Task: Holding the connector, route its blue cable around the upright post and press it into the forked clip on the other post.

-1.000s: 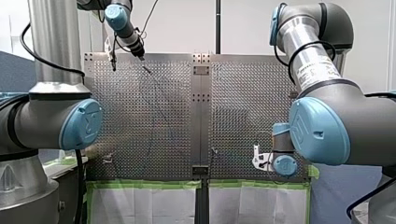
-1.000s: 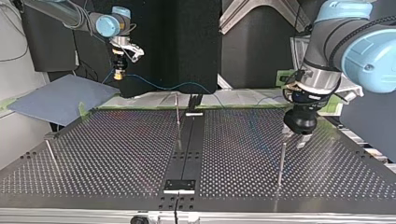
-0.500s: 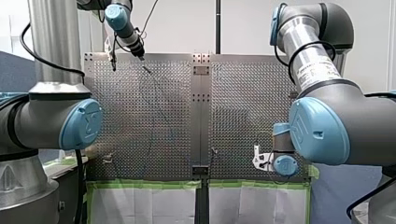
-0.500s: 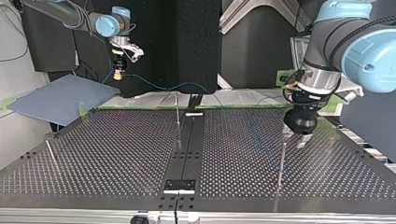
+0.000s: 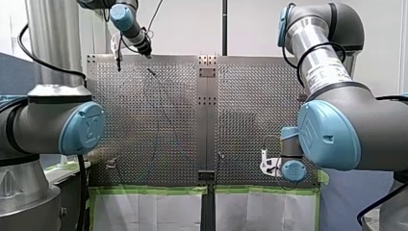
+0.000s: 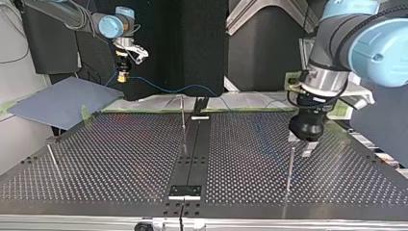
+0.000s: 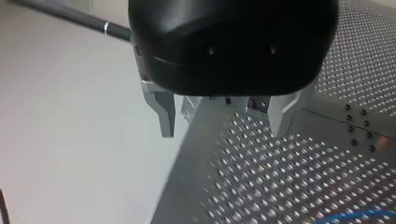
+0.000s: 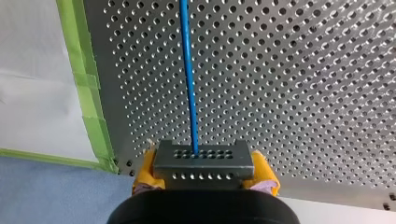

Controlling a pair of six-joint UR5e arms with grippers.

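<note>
Perforated table (image 6: 120,159): right gripper (image 8: 205,171) clamped on connector (image 8: 204,159), blue cable (image 8: 187,70) running ahead; left gripper (image 7: 222,122) near upright post (image 6: 290,168), jaws apart.

Front cam sits behind and above the arms (image 5: 332,130), looking out over the table (image 5: 250,96). Top cam faces back, high, from the far edge. Both cover the whole table. Wrist cams: close-up on it.

A robotics lab bench is indicated: a perforated metal table (image 5: 159,110) is flanked by the left arm (image 5: 53,127) and the right arm (image 5: 337,125); an upright post (image 6: 290,168) is fixed on it; its edge is bound with green tape (image 5: 144,189).
</note>
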